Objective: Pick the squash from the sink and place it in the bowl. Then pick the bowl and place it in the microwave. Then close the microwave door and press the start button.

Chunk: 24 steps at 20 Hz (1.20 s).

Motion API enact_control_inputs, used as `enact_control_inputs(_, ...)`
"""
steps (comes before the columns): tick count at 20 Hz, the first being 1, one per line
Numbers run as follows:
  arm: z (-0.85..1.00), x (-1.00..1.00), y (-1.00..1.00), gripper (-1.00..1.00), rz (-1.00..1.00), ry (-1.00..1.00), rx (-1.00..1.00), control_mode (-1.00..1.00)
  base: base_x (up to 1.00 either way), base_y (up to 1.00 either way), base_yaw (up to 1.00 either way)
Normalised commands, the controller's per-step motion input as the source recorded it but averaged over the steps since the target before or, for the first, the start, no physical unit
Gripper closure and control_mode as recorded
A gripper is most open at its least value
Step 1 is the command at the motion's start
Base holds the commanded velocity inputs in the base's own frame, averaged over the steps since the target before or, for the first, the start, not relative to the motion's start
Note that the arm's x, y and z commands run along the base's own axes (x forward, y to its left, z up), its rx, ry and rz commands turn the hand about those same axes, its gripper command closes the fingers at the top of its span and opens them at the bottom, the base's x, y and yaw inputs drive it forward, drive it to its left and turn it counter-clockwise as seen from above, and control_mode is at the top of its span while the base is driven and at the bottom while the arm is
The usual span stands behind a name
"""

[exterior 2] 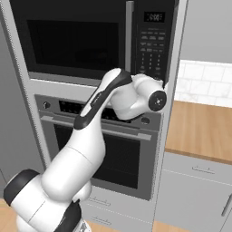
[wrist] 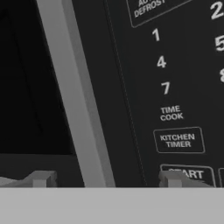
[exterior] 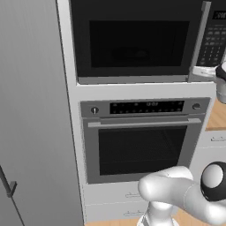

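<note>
The hand [wrist: 105, 178] hovers with fingers spread wide (holding nothing) at the microwave [exterior: 132, 39] keypad [wrist: 175, 87], one fingertip [wrist: 171, 178] over the START button [wrist: 188, 174]; microwave door [exterior: 137, 42] shut.

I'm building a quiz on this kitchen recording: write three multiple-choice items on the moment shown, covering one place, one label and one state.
1. Where is the keypad panel on the microwave?
A right of the door
B left of the door
C below the oven

2. Which label sits directly above START in the hand view?
A KITCHEN TIMER
B POPCORN
C CLOCK

3. How is the microwave door?
A shut
B swung wide open
C removed

Answers: 1 A, keys lie beyond the vertical handle; 2 A, boxed label reads so; 3 A, it lies flush in its frame.
</note>
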Motion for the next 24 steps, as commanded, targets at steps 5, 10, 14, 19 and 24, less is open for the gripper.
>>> enact_control_inputs(5, -0.12, 0.41, -0.03, -1.0, 0.03, 0.0, 0.04, -1.0, 0.0, 0.0, 0.0)
enact_control_inputs(10, -0.08, -0.03, 0.27, -1.0, 0.03, -0.06, 0.01, -1.0, 0.0, 0.0, 0.0)
enact_control_inputs(14, 0.0, -0.91, 0.82, -1.0, 0.08, -0.23, 0.0, -1.0, 0.0, 0.0, 0.0)
enact_control_inputs(19, 0.19, -1.0, 0.62, -1.0, 0.01, -0.43, 0.0, -1.0, 0.0, 0.0, 0.0)
enact_control_inputs(24, 0.04, -0.82, 0.95, -1.0, 0.0, -0.34, -0.05, -1.0, 0.0, 0.0, 0.0)
